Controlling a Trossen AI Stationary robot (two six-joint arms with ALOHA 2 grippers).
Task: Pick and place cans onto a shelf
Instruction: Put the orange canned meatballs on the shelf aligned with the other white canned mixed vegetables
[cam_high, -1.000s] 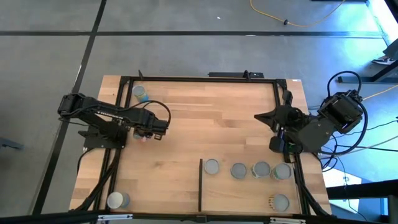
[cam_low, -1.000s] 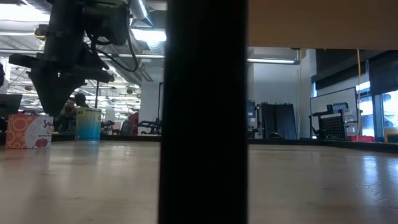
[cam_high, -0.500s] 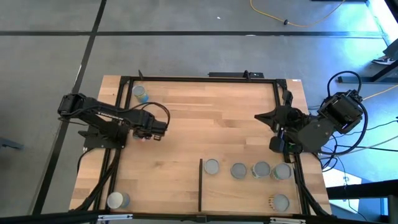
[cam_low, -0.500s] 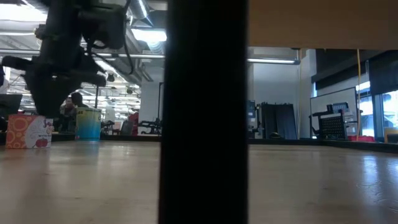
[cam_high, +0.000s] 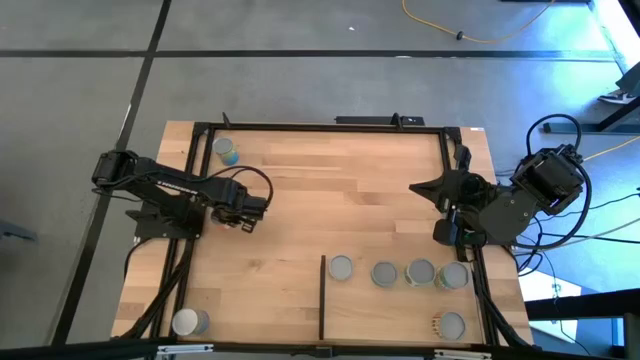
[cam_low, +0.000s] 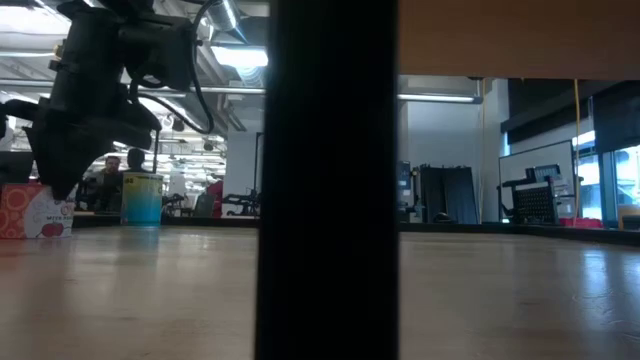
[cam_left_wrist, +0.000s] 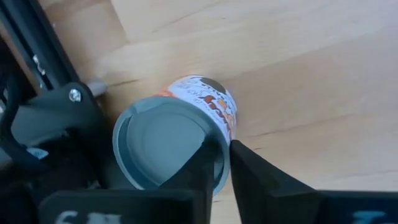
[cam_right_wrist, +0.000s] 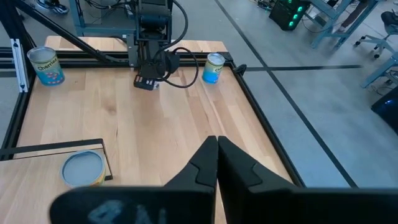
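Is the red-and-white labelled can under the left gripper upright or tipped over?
Upright: the left wrist view shows the red-and-white labelled can with its round grey top facing up.

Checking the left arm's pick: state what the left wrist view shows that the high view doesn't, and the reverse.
Left wrist only: an orange-and-white labelled can with a grey top, directly below the left gripper; from above, the gripper hides it. High only: the shelf holding five cans, a blue can and a white-topped can by the table's left edge, and the right gripper, shut, waiting at the right. Both: the left gripper over the plank tabletop.
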